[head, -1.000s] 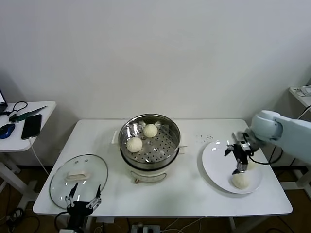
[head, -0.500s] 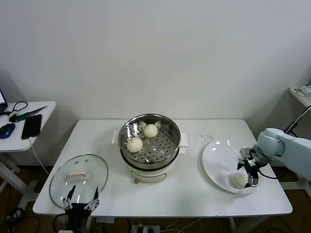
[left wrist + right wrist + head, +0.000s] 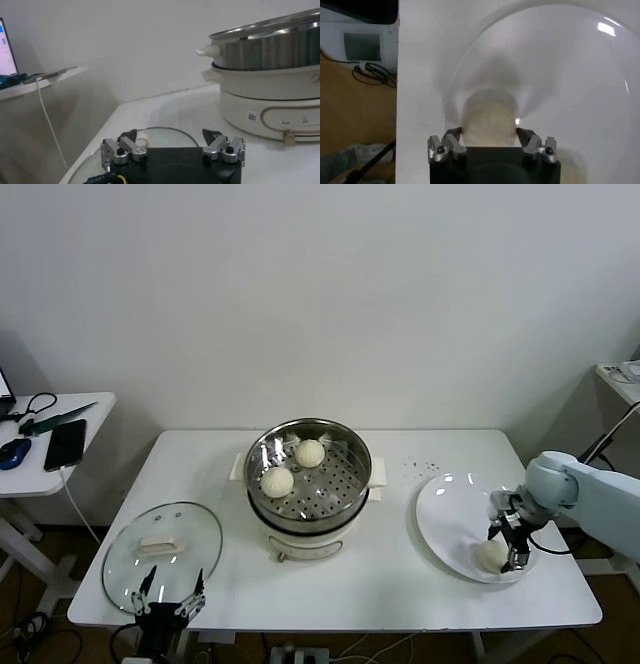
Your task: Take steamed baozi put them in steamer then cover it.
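Resting on the white plate (image 3: pixel 450 514) at the right end of the white table (image 3: pixel 400 584), a cream baozi (image 3: pixel 491 555) is bracketed by the right gripper (image 3: pixel 508 550), whose fingers are seen in the right wrist view set at the bun's two sides (image 3: pixel 489 122), just starting to close around it without its being lifted off the plate. Two more baozi are seen inside the steamer (image 3: pixel 345 439), one near the front left of the perforated floor (image 3: pixel 277 481) and one toward the back (image 3: pixel 310 452), apart from each other. The steamer itself, a shiny steel basket on a white electric base, is placed at the middle of the table, well apart from the plate. The glass cover (image 3: pixel 195 529) with its white handle is laid flat on the table's left front corner, off the steamer. Just in front of the cover, at the table's near edge, the left gripper (image 3: pixel 171 596) is held idle with its fingers spread wide, as is also shown in the left wrist view (image 3: pixel 172 147), where the steamer's wall (image 3: pixel 280 47) is seen beyond it. A few small dark specks (image 3: pixel 420 466) are scattered on the tabletop between the steamer and the plate. The table is stood against a plain pale wall (image 3: pixel 320 304). To the left, a second small white side table (image 3: pixel 70 409) is seen carrying a dark phone (image 3: pixel 65 444), a computer mouse (image 3: pixel 14 452) and cables, with one white cable (image 3: pixel 78 504) hanging down toward the floor.
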### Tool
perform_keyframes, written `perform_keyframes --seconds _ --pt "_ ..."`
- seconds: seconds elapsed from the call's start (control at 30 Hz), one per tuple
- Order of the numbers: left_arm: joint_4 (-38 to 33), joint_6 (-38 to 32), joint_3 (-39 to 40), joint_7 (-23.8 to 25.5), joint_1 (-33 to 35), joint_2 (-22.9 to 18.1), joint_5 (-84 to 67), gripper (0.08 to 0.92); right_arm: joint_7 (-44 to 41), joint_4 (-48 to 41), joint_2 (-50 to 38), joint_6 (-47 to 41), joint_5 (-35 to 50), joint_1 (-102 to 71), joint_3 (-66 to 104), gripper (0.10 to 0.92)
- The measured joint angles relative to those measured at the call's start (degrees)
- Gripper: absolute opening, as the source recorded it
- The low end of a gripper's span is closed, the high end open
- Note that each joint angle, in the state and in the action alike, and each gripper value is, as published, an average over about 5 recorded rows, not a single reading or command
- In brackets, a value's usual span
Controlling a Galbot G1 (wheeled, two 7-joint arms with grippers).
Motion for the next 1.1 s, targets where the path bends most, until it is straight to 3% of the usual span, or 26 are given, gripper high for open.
perform_keyframes --seconds 0.53,1.1 --pt "-0.2 0.0 0.1 -0.1 0.4 0.1 0.0 0.823 -0.7 -1.4 2.3 3.1 1.0 6.3 -4.6 0.653" --pt "-0.5 -0.1 0.5 -0.1 1.0 0.0 0.3 0.823 -3.0 0.3 15.9 24.7 -0.9 32.8 -16.1 0.659"
